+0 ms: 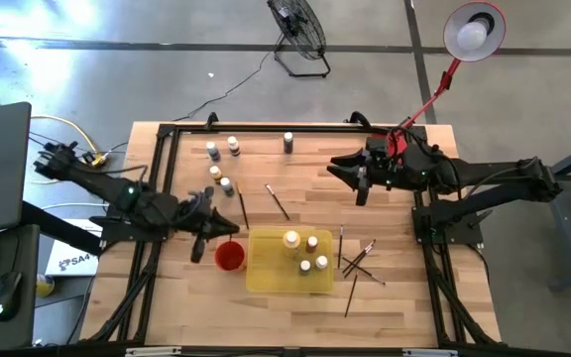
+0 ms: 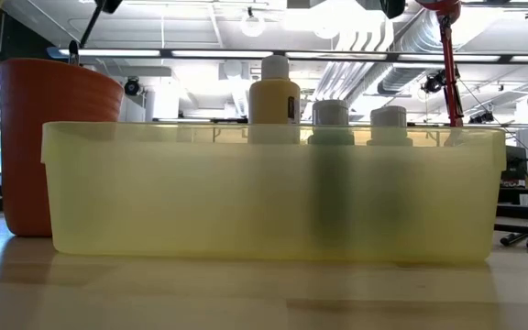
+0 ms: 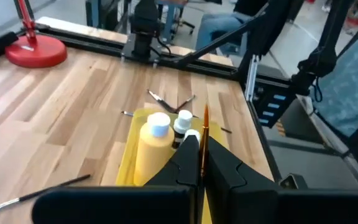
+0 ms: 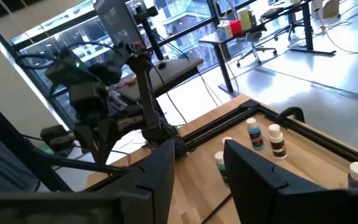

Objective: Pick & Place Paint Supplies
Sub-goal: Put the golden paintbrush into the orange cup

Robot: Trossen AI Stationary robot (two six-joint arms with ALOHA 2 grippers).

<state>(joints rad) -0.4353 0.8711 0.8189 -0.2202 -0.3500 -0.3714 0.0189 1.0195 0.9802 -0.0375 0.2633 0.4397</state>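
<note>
The left pincer [image 1: 198, 250] hangs just beside the red cup [image 1: 229, 256], pinched tight on a thin paintbrush [image 3: 202, 140]. Four paint bottles [image 1: 291, 240] stand in the yellow tray [image 1: 266, 276], and loose brushes [image 1: 357, 260] lie next to it. Farther back, the right pincer [image 1: 362, 191] hovers with fingers apart, probably holding nothing, above the surface [image 1: 305, 178] near more bottles [image 1: 224, 183]

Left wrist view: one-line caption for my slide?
Left gripper shut on a thin paintbrush near the yellow tray holding capped paint bottles.
</note>
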